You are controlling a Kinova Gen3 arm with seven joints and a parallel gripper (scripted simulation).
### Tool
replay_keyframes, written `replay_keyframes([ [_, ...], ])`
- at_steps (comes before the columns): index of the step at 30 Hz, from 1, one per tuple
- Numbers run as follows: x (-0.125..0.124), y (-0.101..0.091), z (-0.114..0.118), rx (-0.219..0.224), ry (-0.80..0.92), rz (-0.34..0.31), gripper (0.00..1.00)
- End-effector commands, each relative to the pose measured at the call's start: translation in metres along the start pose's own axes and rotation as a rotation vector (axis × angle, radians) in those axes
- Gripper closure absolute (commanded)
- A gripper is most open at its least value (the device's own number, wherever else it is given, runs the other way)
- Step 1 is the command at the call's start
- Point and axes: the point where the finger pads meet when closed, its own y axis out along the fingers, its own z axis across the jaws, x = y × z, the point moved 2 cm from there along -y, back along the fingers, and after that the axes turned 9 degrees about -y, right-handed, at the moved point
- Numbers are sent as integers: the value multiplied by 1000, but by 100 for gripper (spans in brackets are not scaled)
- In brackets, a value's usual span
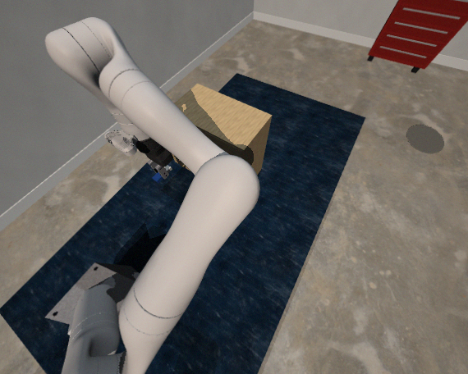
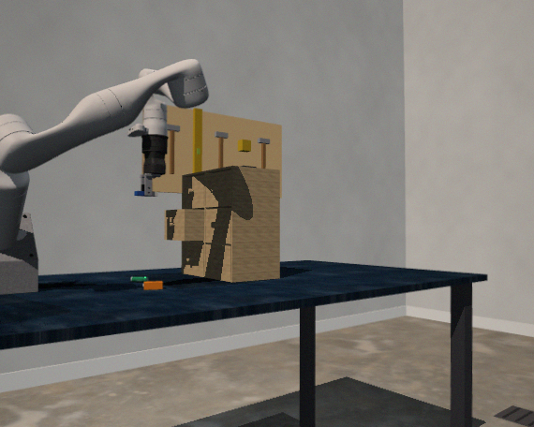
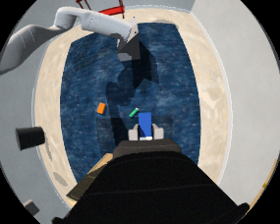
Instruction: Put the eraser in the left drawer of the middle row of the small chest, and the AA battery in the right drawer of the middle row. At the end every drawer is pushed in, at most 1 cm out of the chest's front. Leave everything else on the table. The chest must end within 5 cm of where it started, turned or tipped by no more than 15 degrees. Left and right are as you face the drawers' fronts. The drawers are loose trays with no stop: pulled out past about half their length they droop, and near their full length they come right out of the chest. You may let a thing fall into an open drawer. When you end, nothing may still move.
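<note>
My gripper [image 1: 162, 170] [image 2: 146, 191] [image 3: 144, 129] points down and is shut on the blue eraser [image 1: 157, 177] [image 2: 139, 193] [image 3: 144, 120], whose white end shows between the fingers in the wrist view. It hangs in front of the wooden chest [image 1: 235, 119] [image 2: 256, 243], above the level of the middle row. The left middle drawer [image 2: 193, 225] is pulled partly out; its inside is hidden. The right middle drawer [image 2: 218, 226] looks pushed in. The green AA battery [image 2: 139, 279] [image 3: 134, 112] lies on the table; the arm hides it in the top view.
An orange block [image 2: 153, 285] [image 3: 101, 108] lies on the dark blue table [image 1: 272, 246] [image 2: 357, 281] near the battery. The robot's base stands at the end of the table opposite the chest. A tool board [image 2: 273, 154] stands behind the chest in the exterior view.
</note>
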Motion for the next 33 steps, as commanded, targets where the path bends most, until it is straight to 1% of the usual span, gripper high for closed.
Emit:
replay_keyframes([
  [1, 0, -2, 1, 1, 0, -3, 55],
  [8, 0, -2, 1, 0, 0, -6, 55],
  [12, 0, -2, 1, -2, 1, -18, 55],
  [17, -1, -1, 1, -9, 2, -53, 55],
  [22, -3, -1, 1, -18, 1, -115, 55],
  [24, -3, -1, 1, -18, 1, -115, 55],
  [28, -5, 0, 1, -31, 2, -187, 55],
  [33, -8, 1, 2, -49, 1, -303, 55],
])
